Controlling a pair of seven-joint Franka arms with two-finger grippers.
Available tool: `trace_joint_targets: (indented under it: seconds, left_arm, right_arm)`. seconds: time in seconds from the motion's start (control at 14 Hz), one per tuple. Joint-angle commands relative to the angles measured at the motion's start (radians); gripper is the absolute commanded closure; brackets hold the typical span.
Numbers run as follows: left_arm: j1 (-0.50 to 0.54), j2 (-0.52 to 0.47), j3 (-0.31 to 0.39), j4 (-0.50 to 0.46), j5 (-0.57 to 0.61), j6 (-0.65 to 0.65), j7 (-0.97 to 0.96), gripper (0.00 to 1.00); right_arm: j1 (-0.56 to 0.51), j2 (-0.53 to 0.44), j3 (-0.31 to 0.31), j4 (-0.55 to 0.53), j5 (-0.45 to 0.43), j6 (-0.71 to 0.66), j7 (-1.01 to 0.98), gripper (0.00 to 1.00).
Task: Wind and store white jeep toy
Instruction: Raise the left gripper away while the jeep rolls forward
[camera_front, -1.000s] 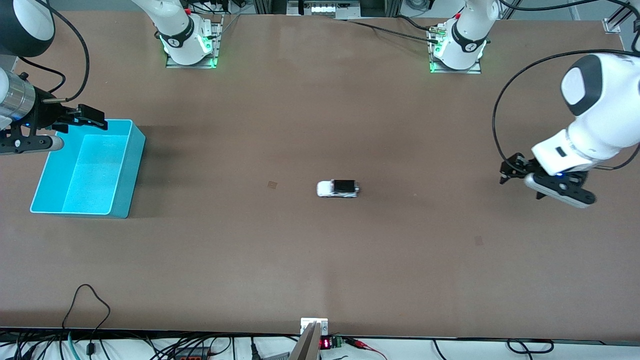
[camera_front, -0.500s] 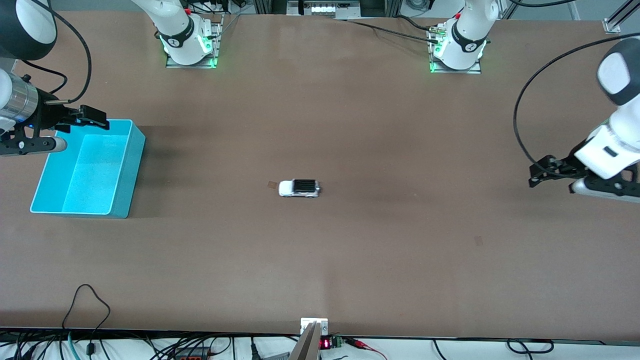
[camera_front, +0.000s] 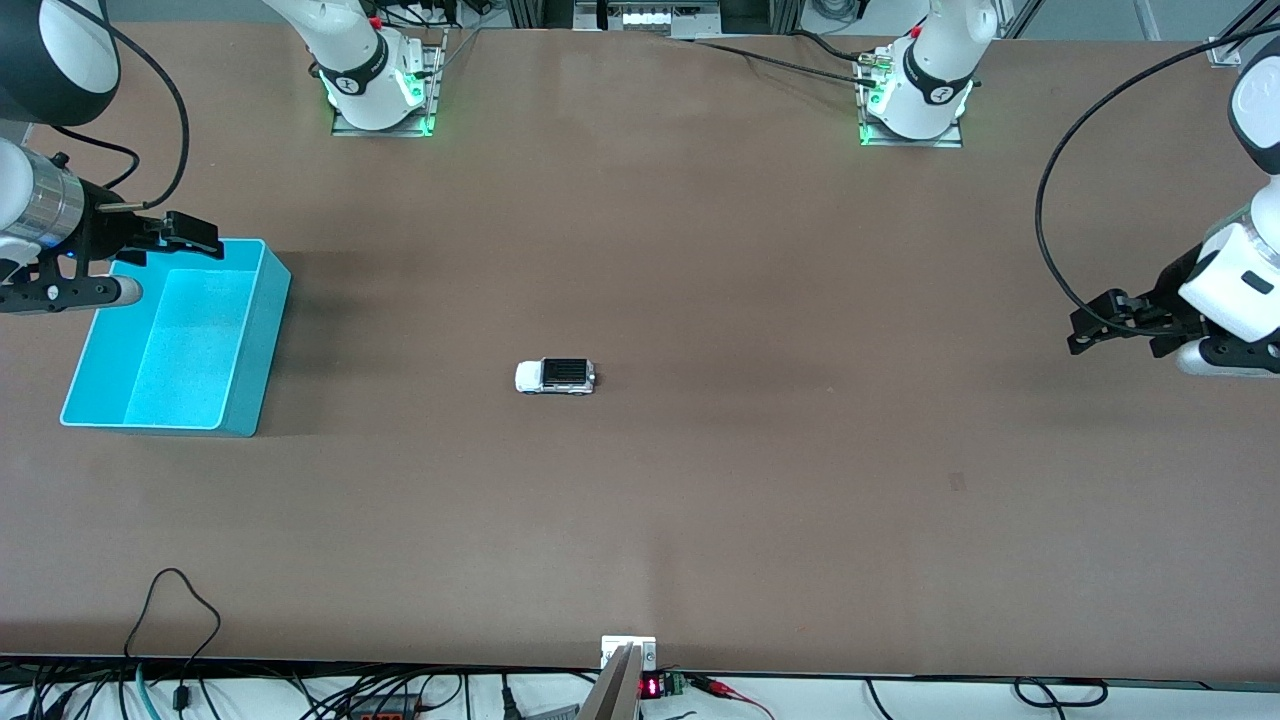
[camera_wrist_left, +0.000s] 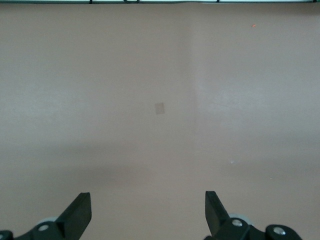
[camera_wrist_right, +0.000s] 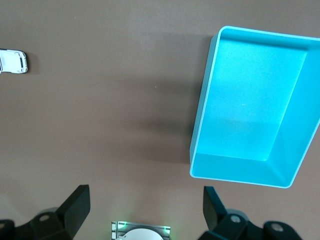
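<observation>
The white jeep toy (camera_front: 555, 376), with a black roof panel, stands on its wheels on the brown table (camera_front: 700, 520) near the middle; part of it also shows in the right wrist view (camera_wrist_right: 12, 61). The turquoise bin (camera_front: 175, 340) sits empty at the right arm's end of the table and shows in the right wrist view (camera_wrist_right: 252, 107). My left gripper (camera_front: 1090, 320) is open and empty over the left arm's end, well away from the jeep; its wrist view (camera_wrist_left: 148, 210) shows bare table. My right gripper (camera_front: 185, 235) is open and empty over the bin's rim nearest the bases.
Both arm bases (camera_front: 380, 85) (camera_front: 915, 95) stand along the table edge farthest from the front camera. Cables (camera_front: 180, 620) and a small mount (camera_front: 628, 655) lie at the edge nearest it. A small faint square mark (camera_front: 957, 482) is on the table.
The jeep has rolled along the table toward the bin. My left gripper has drawn back toward the left arm's end of the table. The right gripper has shifted only slightly.
</observation>
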Motion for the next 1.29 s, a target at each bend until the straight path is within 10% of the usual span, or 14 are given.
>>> trace_joint_targets:
  seconds: [0.0,0.79,1.21]
  left_arm:
    - [-0.011,-0.012,0.007,0.013,-0.009,-0.027,-0.004,0.0]
    - [0.001,-0.067,0.008,0.014,-0.009,-0.132,-0.036,0.0]
    - [-0.002,-0.055,0.007,0.065,-0.009,-0.133,-0.051,0.0]
  right_arm:
    - [-0.003,0.006,0.004,0.01,0.003,-0.023,-0.003,0.0]
    - [0.03,0.017,0.011,-0.013,0.003,-0.05,0.002,0.0]
    - [0.119,0.002,0.011,-0.175,0.003,0.147,-0.055,0.0]
